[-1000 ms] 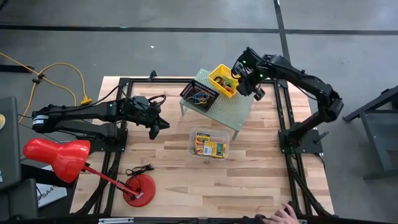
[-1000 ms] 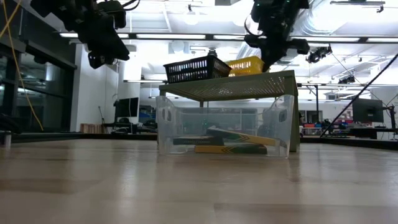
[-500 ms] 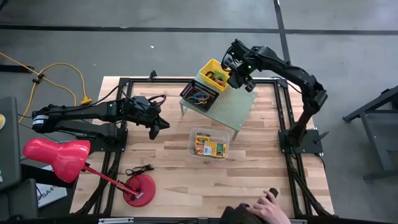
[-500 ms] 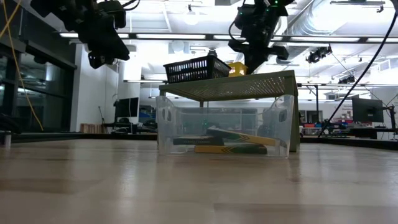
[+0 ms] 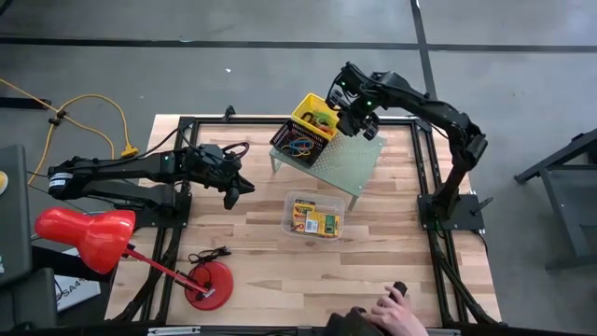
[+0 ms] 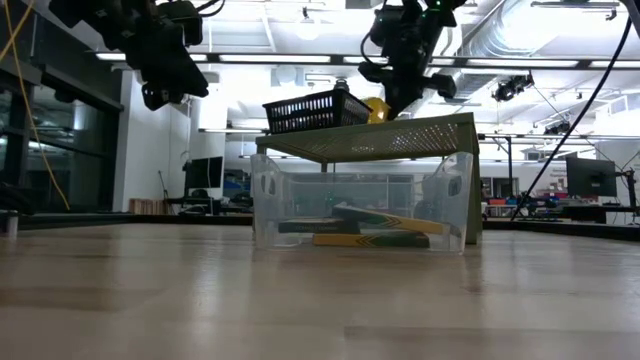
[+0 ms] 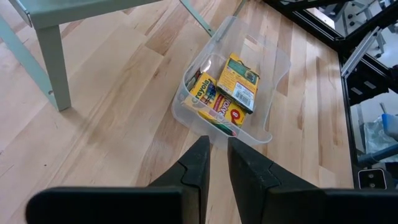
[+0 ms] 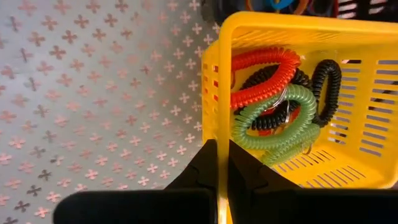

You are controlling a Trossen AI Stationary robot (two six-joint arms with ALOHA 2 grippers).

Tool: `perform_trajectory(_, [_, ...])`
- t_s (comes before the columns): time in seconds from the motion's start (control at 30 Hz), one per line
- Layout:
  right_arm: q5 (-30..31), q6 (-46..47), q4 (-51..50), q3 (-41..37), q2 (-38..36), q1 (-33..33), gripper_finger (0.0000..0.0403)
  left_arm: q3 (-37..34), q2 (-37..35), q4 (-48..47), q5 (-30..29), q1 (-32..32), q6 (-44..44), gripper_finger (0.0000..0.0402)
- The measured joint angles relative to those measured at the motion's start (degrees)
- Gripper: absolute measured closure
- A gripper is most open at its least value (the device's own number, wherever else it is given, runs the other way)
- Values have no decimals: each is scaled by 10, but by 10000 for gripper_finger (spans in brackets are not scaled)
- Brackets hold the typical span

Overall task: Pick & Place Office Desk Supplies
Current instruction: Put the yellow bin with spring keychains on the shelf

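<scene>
On the pale green perforated shelf (image 5: 353, 161) a yellow basket (image 5: 313, 112) holding red, green and black coil rings (image 8: 273, 99) sits beside a black mesh tray (image 5: 298, 145) of rubber bands. My right gripper (image 8: 218, 155) is shut at the basket's right-hand wall, above the shelf. A clear tub (image 5: 314, 217) with green-and-yellow card boxes (image 7: 227, 93) rests on the table in front of the shelf. My left gripper (image 7: 219, 155) hovers left of the tub (image 7: 273, 68), narrowly open and holding nothing. My right gripper pinches the rim of the yellow basket's side wall (image 8: 216, 127), the wall toward the table's right edge, with one finger inside the basket and one outside. The fingers come steeply from above. The basket sits upright with its bottom on the shelf.
A red desk lamp (image 5: 93, 238) with its round base (image 5: 210, 280) stands at the table's near left. A person's hand (image 5: 392, 313) is at the near edge. A yellow cable (image 5: 93, 107) lies off the far left. Bare wood spreads in front of the tub.
My right gripper has moved toward the table's left and far edges. The yellow basket has slid with it across the shelf top, ending closer to the shelf's far corner next to the black mesh tray. A person's hand has reached further in at the near edge.
</scene>
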Motion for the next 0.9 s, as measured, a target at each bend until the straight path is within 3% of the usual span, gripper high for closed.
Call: perform_trajectory(0.9, [5,22,10,1,24,2,399,0,0,2,0,0,0,350])
